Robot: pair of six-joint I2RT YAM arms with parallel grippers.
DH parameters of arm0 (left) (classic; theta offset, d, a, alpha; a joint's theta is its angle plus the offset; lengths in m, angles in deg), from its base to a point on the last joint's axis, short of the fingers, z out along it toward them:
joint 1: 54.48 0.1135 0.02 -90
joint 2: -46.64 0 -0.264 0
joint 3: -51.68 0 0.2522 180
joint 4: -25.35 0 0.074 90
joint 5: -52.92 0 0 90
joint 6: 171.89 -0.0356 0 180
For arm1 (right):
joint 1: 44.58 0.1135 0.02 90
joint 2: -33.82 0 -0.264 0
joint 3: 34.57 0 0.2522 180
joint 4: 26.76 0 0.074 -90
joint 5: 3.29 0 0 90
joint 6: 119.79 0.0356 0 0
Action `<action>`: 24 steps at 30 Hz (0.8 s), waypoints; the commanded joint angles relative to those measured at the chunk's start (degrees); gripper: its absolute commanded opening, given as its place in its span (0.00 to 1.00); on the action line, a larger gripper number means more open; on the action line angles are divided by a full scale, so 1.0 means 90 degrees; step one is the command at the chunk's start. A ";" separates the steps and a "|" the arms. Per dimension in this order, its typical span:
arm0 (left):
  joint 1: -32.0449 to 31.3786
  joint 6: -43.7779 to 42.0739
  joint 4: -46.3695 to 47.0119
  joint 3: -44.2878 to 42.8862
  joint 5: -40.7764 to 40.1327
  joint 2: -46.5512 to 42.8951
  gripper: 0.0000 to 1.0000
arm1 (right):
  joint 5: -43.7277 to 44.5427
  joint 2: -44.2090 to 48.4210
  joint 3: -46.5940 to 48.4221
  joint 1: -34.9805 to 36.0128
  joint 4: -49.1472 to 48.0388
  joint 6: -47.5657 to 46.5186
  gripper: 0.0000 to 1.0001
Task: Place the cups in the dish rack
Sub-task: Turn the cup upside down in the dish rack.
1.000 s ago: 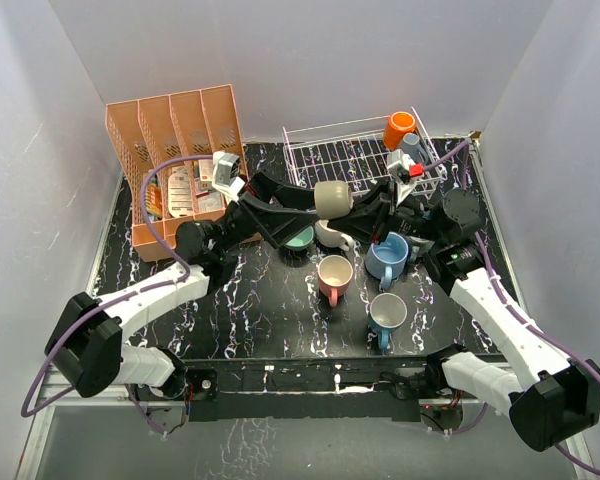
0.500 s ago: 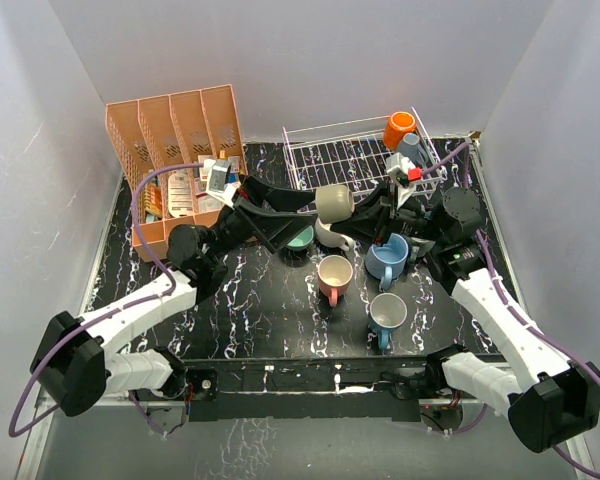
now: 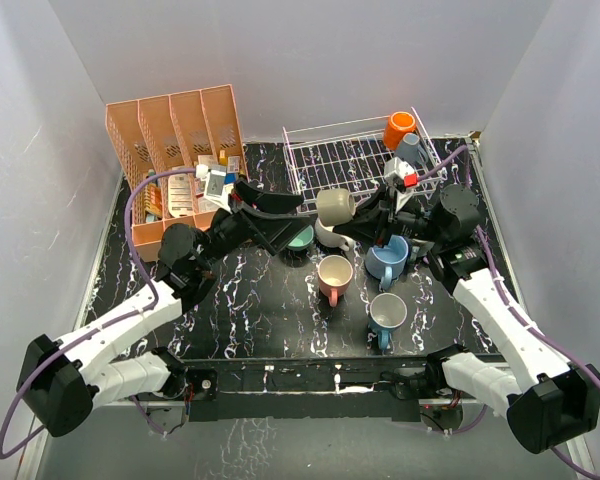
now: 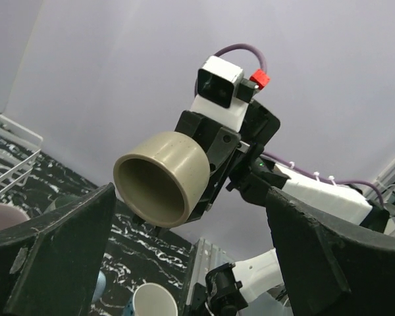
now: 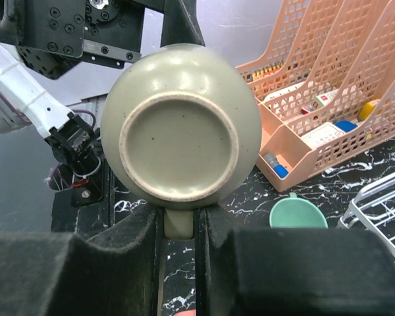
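The olive mug (image 3: 334, 205) is of glazed ceramic, round and a little tapered, with a smooth dull-green skin. In the right wrist view the ring of its foot is paler and speckled. It lies on its side in the air, with the mouth towards the left gripper (image 3: 283, 217) and the base towards the right wrist camera. It hangs above the table (image 3: 250, 310), just in front of the near edge of the dish rack (image 3: 345, 160) and not inside it.

The right gripper (image 5: 180, 227) is closed on the mug's handle, which is pinched between its two black fingers. The left gripper is opened wide and has hold of nothing. The mug's mouth faces it from near, apart from its fingers. Both arms reach inwards and meet over the middle of the table.

The rack is of thin white wire with a grid bottom. An orange mug (image 3: 398, 128) and a grey-blue mug (image 3: 412, 148) are in its far right corner. The table is black with white veins like marble. On it stand a teal mug (image 3: 300, 239), a cream mug (image 3: 330, 235), a pink mug (image 3: 334, 272), a blue mug (image 3: 388, 258) and a light blue mug (image 3: 387, 312). A salmon-pink slotted organizer (image 3: 170, 140) stands at the far left. Plain pale walls (image 3: 330, 60) close the table on three sides.
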 commanded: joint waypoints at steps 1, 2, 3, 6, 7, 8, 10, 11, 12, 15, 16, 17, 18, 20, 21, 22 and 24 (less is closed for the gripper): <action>0.0002 -0.0533 -0.0745 -0.0065 -0.0266 -0.0358 0.94 | 0.0030 0.0093 0.0462 -0.0082 0.0291 -0.0833 0.08; 0.0002 -0.0589 -0.0886 -0.0070 -0.0317 -0.0403 0.94 | 0.0059 0.0074 0.0516 -0.0095 0.0441 -0.0985 0.08; 0.0000 -0.0666 -0.1032 -0.0062 -0.0372 -0.0449 0.94 | 0.0113 0.0057 0.0567 -0.0114 0.0604 -0.1166 0.08; 0.0000 -0.0873 -0.1515 -0.0013 -0.0637 -0.0563 0.96 | 0.0305 -0.0028 0.0714 -0.0177 0.1081 -0.1689 0.08; 0.0000 -0.0916 -0.1631 0.0031 -0.0732 -0.0606 0.96 | 0.0347 -0.0056 0.0773 -0.0209 0.1213 -0.1864 0.08; -0.0001 -0.0964 -0.1741 0.0071 -0.0825 -0.0628 0.97 | 0.0408 -0.0084 0.0842 -0.0238 0.1357 -0.2025 0.08; 0.0006 -0.0995 -0.1951 0.0185 -0.1021 -0.0698 0.97 | 0.0551 -0.0176 0.0996 -0.0303 0.1659 -0.2393 0.08; 0.0000 -0.1007 -0.2124 0.0219 -0.1119 -0.0722 0.97 | 0.0630 -0.0255 0.1134 -0.0337 0.1910 -0.2666 0.08; 0.0000 -0.1025 -0.2266 0.0241 -0.1207 -0.0736 0.97 | 0.0708 -0.0345 0.1246 -0.0380 0.2121 -0.2781 0.08; 0.0008 -0.1067 -0.2651 0.0268 -0.1367 -0.0758 0.97 | 0.0954 -0.0737 0.1713 -0.0545 0.2855 -0.3362 0.08; 0.0009 -0.1075 -0.2748 0.0281 -0.1414 -0.0759 0.97 | 0.1014 -0.0878 0.1902 -0.0614 0.3120 -0.3514 0.08; 0.0009 -0.1071 -0.2856 0.0289 -0.1454 -0.0759 0.97 | 0.1050 -0.1018 0.2077 -0.0680 0.3365 -0.3675 0.08; 0.0009 -0.1069 -0.2947 0.0291 -0.1489 -0.0759 0.97 | 0.1085 -0.1155 0.2263 -0.0747 0.3596 -0.3830 0.08; 0.0014 -0.1048 -0.3088 0.0307 -0.1523 -0.0747 0.97 | 0.1174 -0.1470 0.2644 -0.0877 0.4039 -0.4117 0.08; 0.0017 -0.1035 -0.3134 0.0314 -0.1531 -0.0741 0.97 | 0.1249 -0.1632 0.2855 -0.0931 0.4266 -0.4258 0.08; 0.0019 -0.1028 -0.3187 0.0331 -0.1545 -0.0742 0.97 | 0.1326 -0.1815 0.3064 -0.0997 0.4481 -0.4385 0.08; 0.0020 -0.1002 -0.3229 0.0358 -0.1578 -0.0756 0.97 | 0.1452 -0.2185 0.3492 -0.1175 0.4892 -0.4622 0.08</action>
